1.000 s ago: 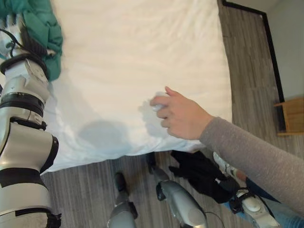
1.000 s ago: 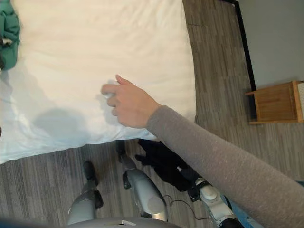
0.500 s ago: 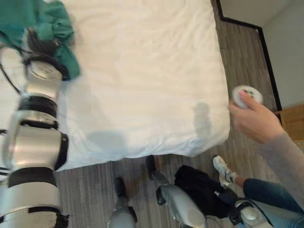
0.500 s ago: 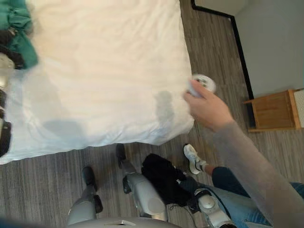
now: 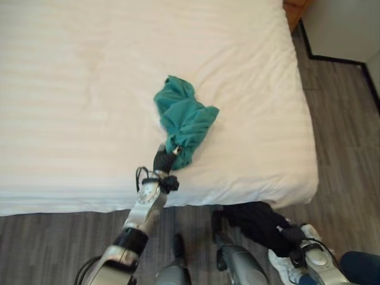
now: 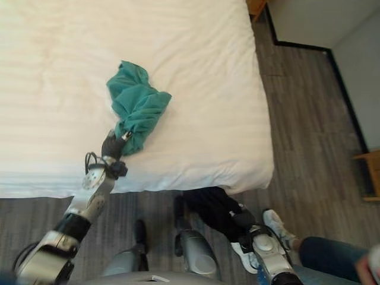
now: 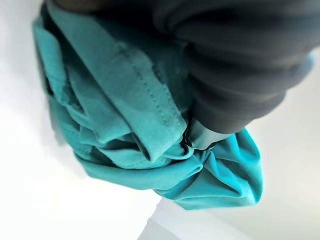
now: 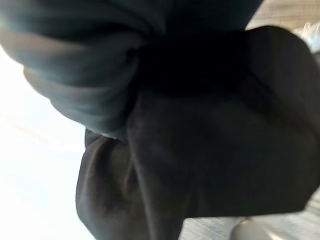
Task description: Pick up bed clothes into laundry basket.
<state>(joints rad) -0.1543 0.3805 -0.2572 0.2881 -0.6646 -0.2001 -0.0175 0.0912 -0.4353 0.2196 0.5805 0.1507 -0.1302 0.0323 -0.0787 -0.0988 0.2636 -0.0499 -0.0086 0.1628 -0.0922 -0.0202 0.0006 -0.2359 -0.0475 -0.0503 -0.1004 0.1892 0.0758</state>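
Note:
A crumpled teal garment point(image 5: 185, 120) lies on the white bed point(image 5: 71, 89), near its front edge. My left hand point(image 5: 164, 160) reaches in from below and is shut on the garment's near end; in the left wrist view the teal cloth point(image 7: 130, 125) bunches around a finger point(image 7: 204, 138). Low at the right, over the floor, my right hand point(image 5: 295, 240) has a black garment point(image 5: 256, 221) bundled against it, and in the right wrist view that black cloth point(image 8: 200, 150) covers the hand past the dark cover.
The bed's front edge point(image 5: 237, 196) and right corner point(image 6: 261, 172) border grey wood flooring point(image 6: 309, 119). A person's white shoe point(image 6: 274, 223) and jeans leg point(image 6: 332, 256) stand close to my right arm. Wooden furniture point(image 6: 256, 6) stands past the bed's far corner.
The teal garment has moved across the bed, so it now sits mid-picture. The person's arm and hand, with a small white object, have drawn back off the bed.

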